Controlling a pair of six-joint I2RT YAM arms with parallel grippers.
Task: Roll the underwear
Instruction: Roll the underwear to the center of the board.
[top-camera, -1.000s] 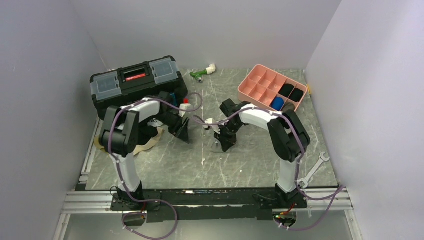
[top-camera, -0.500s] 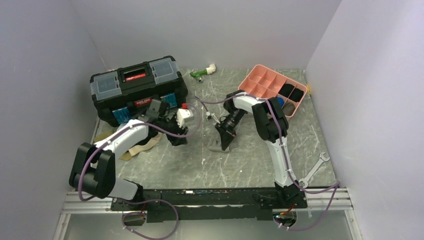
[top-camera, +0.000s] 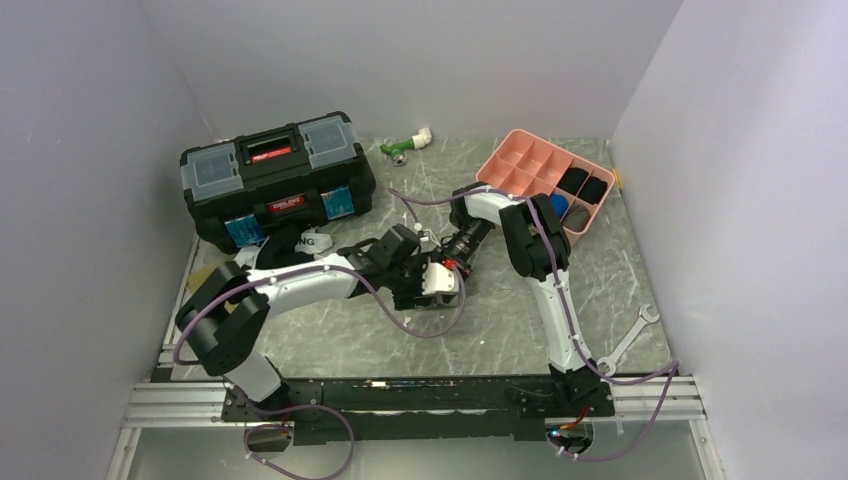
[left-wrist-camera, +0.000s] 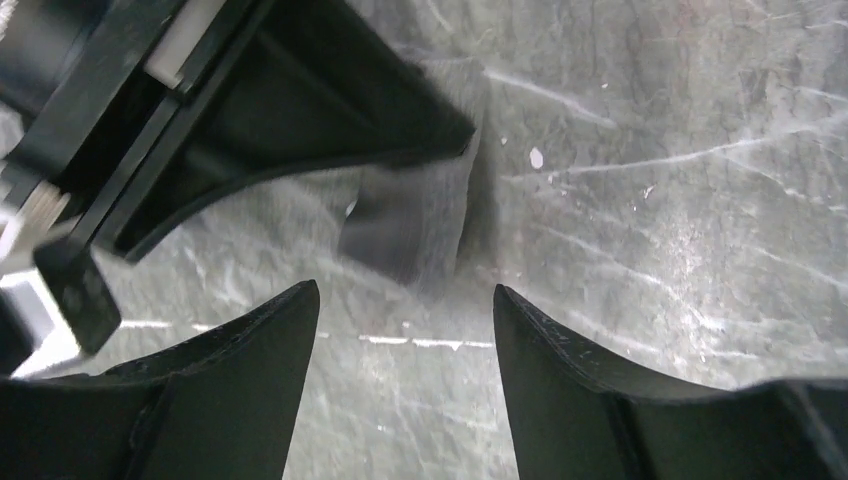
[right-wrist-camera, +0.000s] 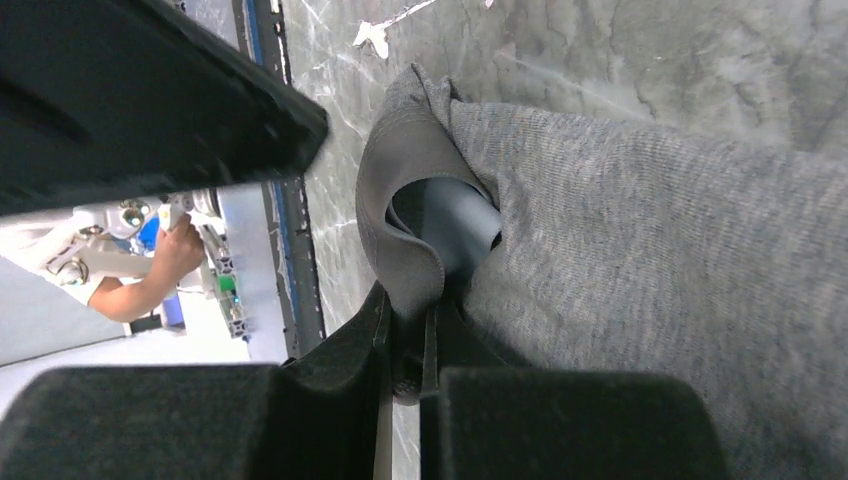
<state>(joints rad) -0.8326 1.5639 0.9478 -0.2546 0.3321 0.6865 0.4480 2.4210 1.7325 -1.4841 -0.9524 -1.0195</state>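
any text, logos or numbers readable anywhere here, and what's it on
Only "NG" reads clearly, on the white item in front of the toolbox.
Black toolbox, red label on the lid by the handle: light lettering, too small to read.
Same toolbox, red-and-white badge on the front: too small to read.
Grey underwear pinched in the right gripper: no print or tag shows.
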